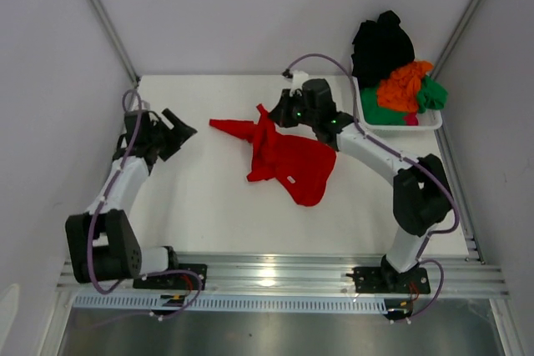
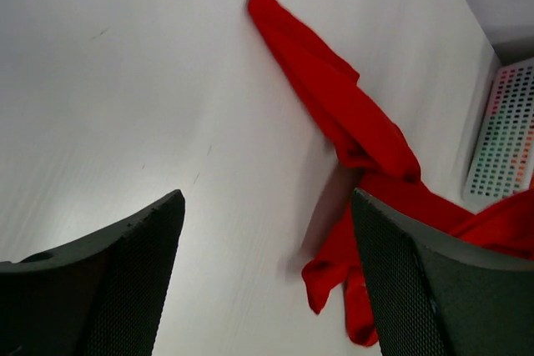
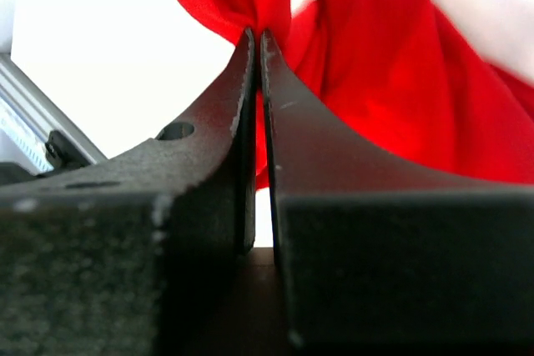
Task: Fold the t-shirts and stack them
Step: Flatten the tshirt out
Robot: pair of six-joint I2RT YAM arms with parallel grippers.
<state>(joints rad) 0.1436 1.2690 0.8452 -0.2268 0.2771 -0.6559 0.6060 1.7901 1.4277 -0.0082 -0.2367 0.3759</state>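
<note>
A bright red t-shirt (image 1: 292,164) lies crumpled in the middle of the white table, one sleeve stretched out to the left. My right gripper (image 1: 275,114) sits at its far edge, shut on a pinched fold of the red cloth (image 3: 375,64); in the right wrist view the fingertips (image 3: 257,32) press together on that fold. My left gripper (image 1: 185,129) hovers open to the left of the shirt, apart from it. Through its wide jaws (image 2: 267,198) I see the red shirt (image 2: 350,114) lying ahead and to the right. Black (image 1: 381,43), orange (image 1: 405,85), green (image 1: 380,110) and pink (image 1: 411,120) t-shirts are heaped in the basket.
The white plastic basket (image 1: 434,122) stands at the back right corner of the table; its perforated wall (image 2: 505,131) shows in the left wrist view. White walls close in on the table's sides and back. A metal rail (image 1: 275,273) runs along the near edge.
</note>
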